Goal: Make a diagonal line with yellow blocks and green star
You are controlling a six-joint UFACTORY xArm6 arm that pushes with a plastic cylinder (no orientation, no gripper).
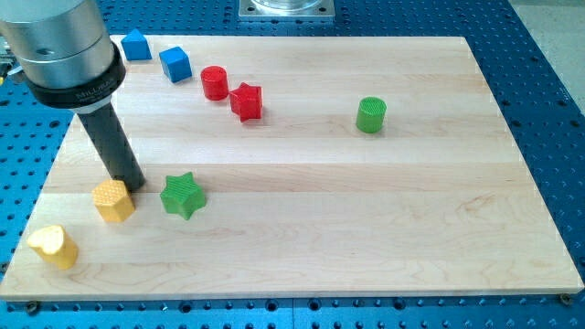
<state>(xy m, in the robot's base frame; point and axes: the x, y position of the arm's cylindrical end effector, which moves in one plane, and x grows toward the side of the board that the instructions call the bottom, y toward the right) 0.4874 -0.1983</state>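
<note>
My tip [133, 183], a jawless rod, touches the yellow hexagonal block [113, 201], left of the green star block [182, 196], on the wooden board [366, 219].

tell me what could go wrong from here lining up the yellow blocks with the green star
My tip sits at the upper right edge of the yellow hexagon, so an off-centre push may spin it or let it slip aside. The yellow heart lies near the board's bottom-left corner and could slide off. The green star is close beside my tip and may get nudged.
</note>
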